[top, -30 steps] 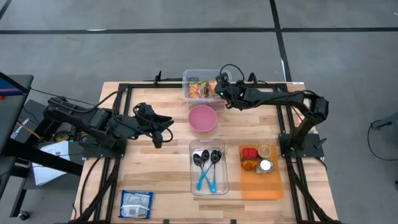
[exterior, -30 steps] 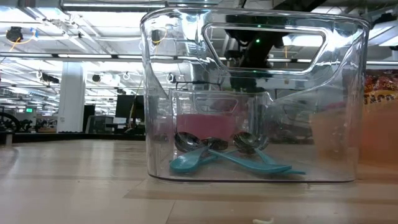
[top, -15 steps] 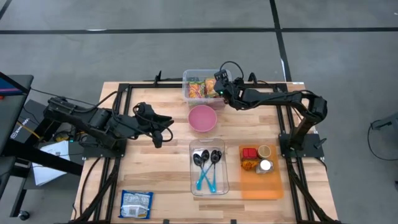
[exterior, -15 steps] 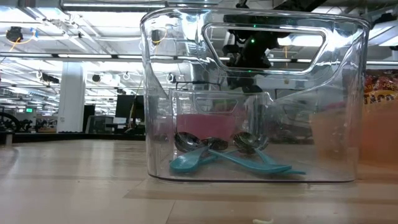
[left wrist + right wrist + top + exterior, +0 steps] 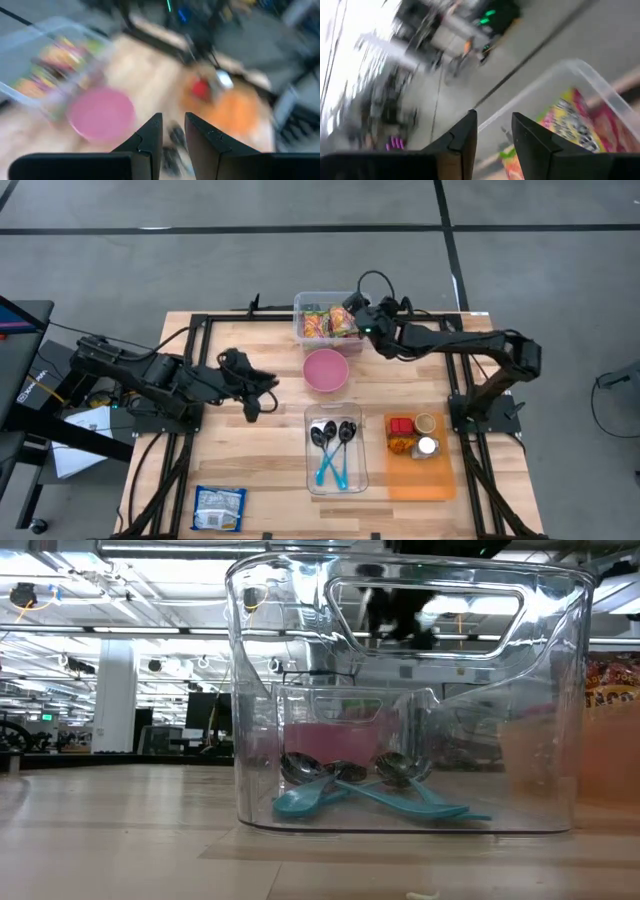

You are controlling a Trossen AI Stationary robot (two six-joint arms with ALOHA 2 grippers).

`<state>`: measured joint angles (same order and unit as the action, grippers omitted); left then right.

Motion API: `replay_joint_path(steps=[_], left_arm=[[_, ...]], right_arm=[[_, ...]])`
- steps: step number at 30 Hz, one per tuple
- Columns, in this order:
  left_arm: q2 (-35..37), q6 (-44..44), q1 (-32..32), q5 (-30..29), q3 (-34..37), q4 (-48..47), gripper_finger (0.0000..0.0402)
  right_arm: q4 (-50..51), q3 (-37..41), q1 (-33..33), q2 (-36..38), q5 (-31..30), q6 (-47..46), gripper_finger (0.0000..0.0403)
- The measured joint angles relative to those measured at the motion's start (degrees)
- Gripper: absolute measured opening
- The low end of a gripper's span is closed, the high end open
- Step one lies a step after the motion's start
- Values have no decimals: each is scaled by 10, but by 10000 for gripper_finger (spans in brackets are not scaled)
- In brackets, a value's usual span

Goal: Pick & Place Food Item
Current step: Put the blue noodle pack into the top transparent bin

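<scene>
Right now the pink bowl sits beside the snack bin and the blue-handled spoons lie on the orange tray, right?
Not quite. The pink bowl does sit beside the snack bin, but the blue-handled spoons lie in the clear container, not on the orange tray next to it. The high view shows this.

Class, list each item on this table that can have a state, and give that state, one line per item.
Snack bin: open-topped, holding colourful snack packets.
Pink bowl: upright, empty.
Clear spoon container: holding teal-handled spoons.
Right gripper: over the snack bin, holding nothing.
Left gripper: empty, hanging left of the bowl.
</scene>
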<state>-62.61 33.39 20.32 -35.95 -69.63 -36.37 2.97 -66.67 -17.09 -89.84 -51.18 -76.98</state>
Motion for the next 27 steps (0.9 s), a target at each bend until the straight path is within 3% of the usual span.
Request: replay_joint_path(steps=[4, 7, 14, 18, 23, 27], left_arm=[[-3, 15, 18, 151, 0, -74, 78], [-20, 32, 55, 252, 0, -137, 86], [-92, 87, 155, 379, 0, -208, 125], [-158, 46, 186, 440, 0, -192, 147], [-241, -35, 206, 453, 0, -142, 164], [-288, -49, 203, 450, 31, -128, 168]], right_arm=[[-52, 0, 15, 58, 103, 254, 116], [-59, 0, 23, 111, 200, 353, 116], [16, 0, 54, 203, 273, 409, 116], [67, 0, 77, 221, 277, 425, 116], [88, 0, 101, 221, 278, 425, 116], [88, 0, 118, 220, 274, 421, 116]])
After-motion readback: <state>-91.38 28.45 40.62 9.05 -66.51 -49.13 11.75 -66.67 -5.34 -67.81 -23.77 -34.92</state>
